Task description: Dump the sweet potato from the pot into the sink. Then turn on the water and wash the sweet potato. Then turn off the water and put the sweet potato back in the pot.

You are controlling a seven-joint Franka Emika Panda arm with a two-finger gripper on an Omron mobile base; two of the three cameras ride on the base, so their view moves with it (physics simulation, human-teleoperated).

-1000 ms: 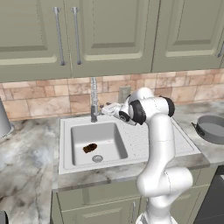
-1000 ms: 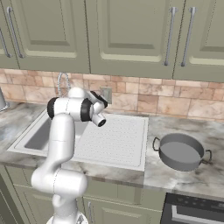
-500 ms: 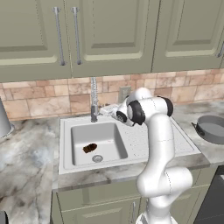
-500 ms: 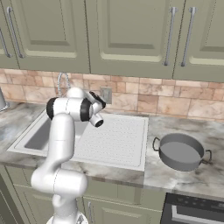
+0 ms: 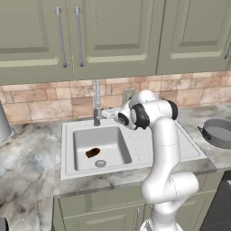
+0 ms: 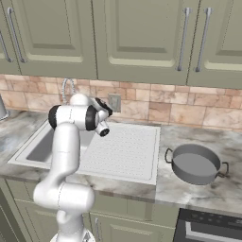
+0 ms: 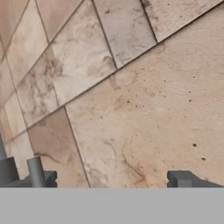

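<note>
The sweet potato (image 5: 92, 153) lies on the floor of the sink (image 5: 80, 138), just left of the round drain (image 5: 100, 163). No water runs from the chrome faucet (image 5: 96, 101). My gripper (image 5: 109, 113) hovers above the sink's back rim, right beside the faucet's base, pointing at the tiled wall. Its fingers are open with nothing between them. In the hand view the gripper (image 7: 114, 179) faces the tiles, and a small grey post of the faucet (image 7: 35, 171) stands by the left fingertip (image 7: 49, 178). The pot (image 6: 194, 163) sits empty on the counter right of the drainboard (image 6: 125, 150).
A pale grey cylinder (image 5: 3, 122) stands at the counter's far left. Wall cabinets hang above the backsplash. An outlet (image 6: 114, 101) is on the wall behind the drainboard. A stove edge (image 6: 210, 229) shows at the lower right.
The hand has edged a little left toward the faucet and turned slightly. Its jaws stay open. The sweet potato and pot have not moved.
</note>
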